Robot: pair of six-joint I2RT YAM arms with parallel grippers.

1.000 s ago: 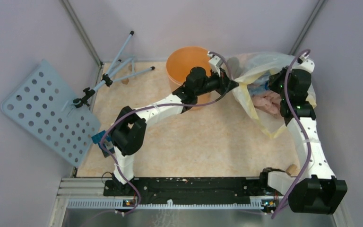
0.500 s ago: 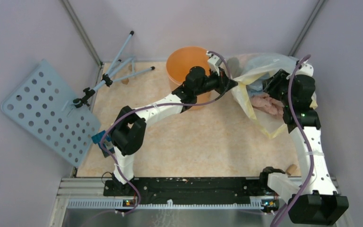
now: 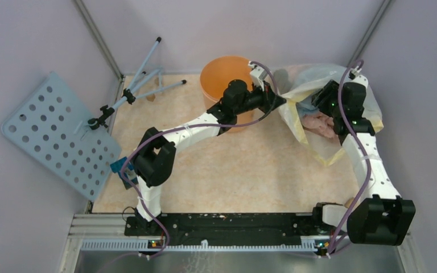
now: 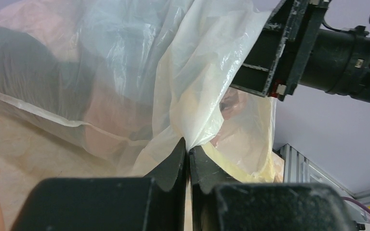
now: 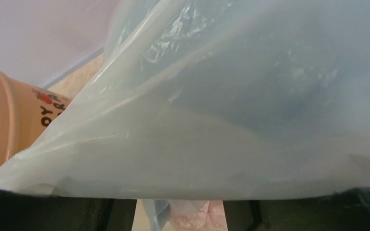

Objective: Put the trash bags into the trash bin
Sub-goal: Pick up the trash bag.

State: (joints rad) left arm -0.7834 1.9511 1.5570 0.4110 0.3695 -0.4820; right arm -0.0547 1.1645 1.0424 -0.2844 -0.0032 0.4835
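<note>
The trash bag (image 3: 308, 106) shows as a small grey-bluish patch inside the mouth of a larger clear bag (image 3: 341, 77) with yellow edges, which lies at the far right of the surface (image 3: 250, 170). From the right wrist camera, thin grey-bluish film (image 5: 270, 72) fills almost the whole view; whether it is seen bare or through the clear plastic cannot be told. Beside the bluish patch, also within the clear bag, lies a heap of pink crumpled material (image 3: 318, 123).

The right gripper (image 3: 322, 101) reaches into the clear bag's mouth from the right. In its own camera its fingers (image 5: 43, 211) stand apart at the bottom corners, released, with the film draped across above them and nothing seen pinched between them.

The left gripper (image 4: 188, 153) is clenched on the clear bag's pale yellowish edge, the plastic gathered to a point right where the fingers meet. Seen from above, it holds the bag's left rim just beside the trash bin (image 3: 223, 75).

The trash bin stands upright at the far edge of the surface, mouth upward, just left of the clear bag; the left arm crosses in front of it. Its orange wall (image 5: 0, 125) carries a small printed label.

Off the surface's left edge rests a pale blue perforated panel (image 3: 54, 133) on a folding stand (image 3: 148, 79).
</note>
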